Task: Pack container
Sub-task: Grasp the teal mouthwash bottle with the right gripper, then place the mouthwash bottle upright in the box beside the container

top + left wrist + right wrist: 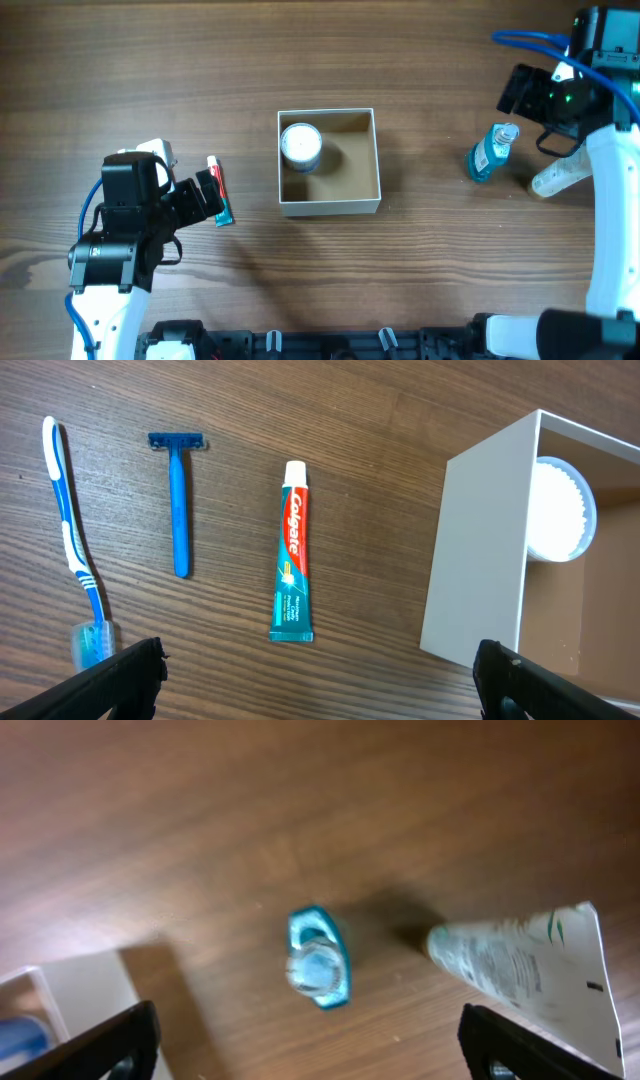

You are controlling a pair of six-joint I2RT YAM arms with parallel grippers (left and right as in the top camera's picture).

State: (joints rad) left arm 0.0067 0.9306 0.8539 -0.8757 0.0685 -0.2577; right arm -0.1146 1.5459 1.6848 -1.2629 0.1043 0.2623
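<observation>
The container (330, 207) is a square shallow box with white walls and a tan inside, at the table's middle. A small round white jar (300, 146) stands in its back left corner. My left gripper (205, 196) is open and empty, left of the box, over a red and teal toothpaste tube (219, 192). In the left wrist view the toothpaste tube (292, 550) lies ahead of the open jaws (320, 682), with the box wall (480, 550) to the right. My right gripper (530, 95) is open and empty at the far right, above a blue bottle (490, 152).
A blue razor (178, 500) and a blue and white toothbrush (70, 530) lie left of the toothpaste. A white tube (558, 176) stands right of the blue bottle. In the right wrist view the bottle (320, 960) stands upright beside the tube (520, 970).
</observation>
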